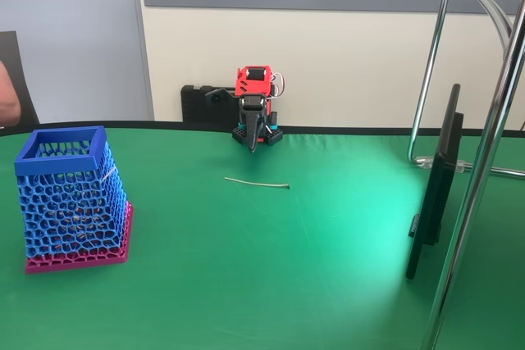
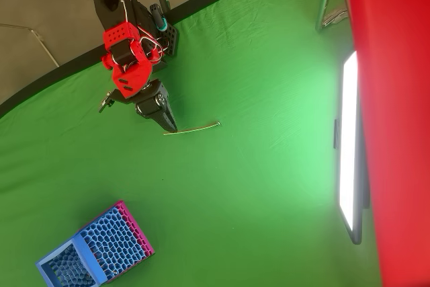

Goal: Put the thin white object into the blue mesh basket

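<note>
Green table (image 1: 246, 284), thin white object (image 1: 256, 183) flat.

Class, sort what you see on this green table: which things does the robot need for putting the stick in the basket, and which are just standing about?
Needed:
- thin white stick
- blue mesh basket
- gripper

Just standing about:
- flat screen on the right in the fixed view
- metal stand

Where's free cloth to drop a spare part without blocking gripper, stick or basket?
Biggest bare patch: the green cloth between the blue mesh basket and the standing dark panel, on the near side of the thin white object. Crowded: the strip from the gripper to the thin white object, and the chrome stand corner.
</note>
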